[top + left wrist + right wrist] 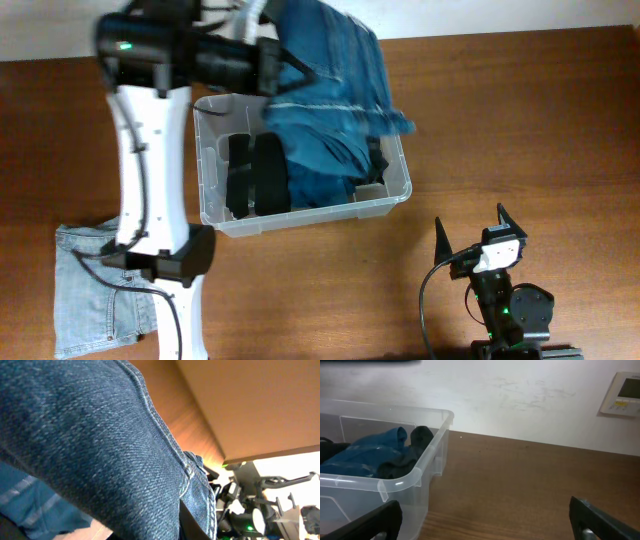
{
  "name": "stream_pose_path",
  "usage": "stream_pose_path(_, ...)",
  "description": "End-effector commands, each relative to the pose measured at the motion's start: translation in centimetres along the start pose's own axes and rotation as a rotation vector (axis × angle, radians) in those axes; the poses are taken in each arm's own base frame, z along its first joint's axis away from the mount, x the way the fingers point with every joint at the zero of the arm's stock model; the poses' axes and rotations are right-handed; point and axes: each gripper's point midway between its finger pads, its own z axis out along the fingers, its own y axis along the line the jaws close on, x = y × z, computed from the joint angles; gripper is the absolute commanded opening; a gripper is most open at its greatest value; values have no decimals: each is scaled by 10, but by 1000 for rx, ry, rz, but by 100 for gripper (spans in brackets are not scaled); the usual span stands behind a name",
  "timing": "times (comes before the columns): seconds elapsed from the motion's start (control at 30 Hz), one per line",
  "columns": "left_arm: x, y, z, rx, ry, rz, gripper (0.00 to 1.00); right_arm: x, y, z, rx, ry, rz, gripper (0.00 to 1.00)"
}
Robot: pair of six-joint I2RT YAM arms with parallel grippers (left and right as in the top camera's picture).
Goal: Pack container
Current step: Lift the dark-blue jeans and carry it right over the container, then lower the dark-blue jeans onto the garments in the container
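The clear plastic container (300, 222) stands mid-table, with black clothes (255, 175) along its left side. Dark blue jeans (330, 90) hang from above its far rim and drape down into it. My left gripper (268, 62) is over the container's far left corner, shut on the jeans. In the left wrist view the jeans (100, 445) fill much of the frame and hide the fingers. My right gripper (478, 235) rests near the front right, open and empty. In the right wrist view the right gripper (485, 520) faces the container's corner (420, 475), a little apart from it.
A light blue denim garment (100, 290) lies flat at the table's front left, partly under the left arm (150, 160). The wall runs behind the table's far edge, with a white wall panel (622, 392) on it.
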Motion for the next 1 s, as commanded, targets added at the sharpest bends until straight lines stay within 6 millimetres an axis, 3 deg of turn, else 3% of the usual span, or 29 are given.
stream_pose_path(0.0,-2,-9,9,-41,-8,-4,1,2,0,0,-5,0,1,98)
stream_pose_path(0.13,2,-5,39,-26,40,-76,1,2,0,0,-5,0,1,98)
stream_pose_path(0.37,8,24,74,-70,87,-156,1,2,1,0,-5,0,1,98)
stream_pose_path(0.77,24,57,103,-93,144,-210,8,2,0,0,-5,0,1,99)
stream_pose_path(0.8,25,59,104,-94,149,-215,11,2,0,0,-5,0,1,98)
stream_pose_path(0.97,39,67,110,-103,194,-259,54,2,0,0,-5,0,1,99)
